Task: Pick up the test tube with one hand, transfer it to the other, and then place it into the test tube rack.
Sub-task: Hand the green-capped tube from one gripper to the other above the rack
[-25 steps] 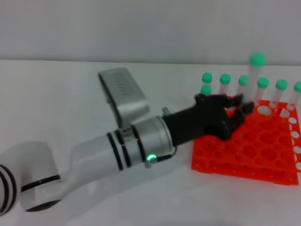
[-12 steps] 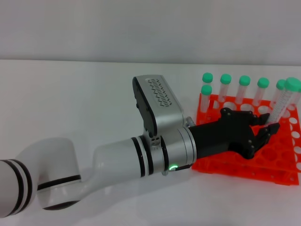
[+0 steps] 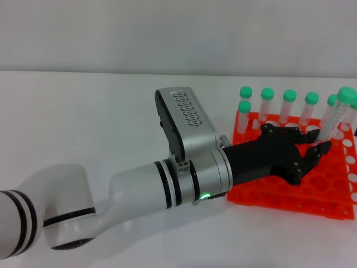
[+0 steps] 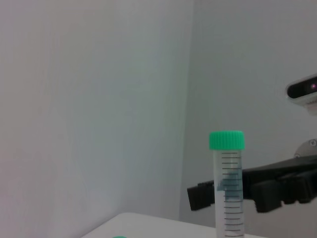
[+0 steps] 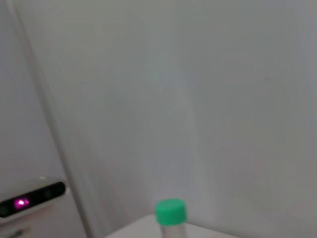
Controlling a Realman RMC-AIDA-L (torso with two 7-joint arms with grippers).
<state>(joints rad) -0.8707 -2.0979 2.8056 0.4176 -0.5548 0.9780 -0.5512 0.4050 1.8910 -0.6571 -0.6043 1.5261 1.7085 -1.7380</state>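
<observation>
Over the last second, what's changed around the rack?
The left claw shifted a little to the right over the rack, carrying the tube, which ended up tilted beside the far-right racked tubes. In the last half second it barely moved. The rack and the standing tubes stayed put. The right claw's tip just shows at the right edge of the head view.
</observation>
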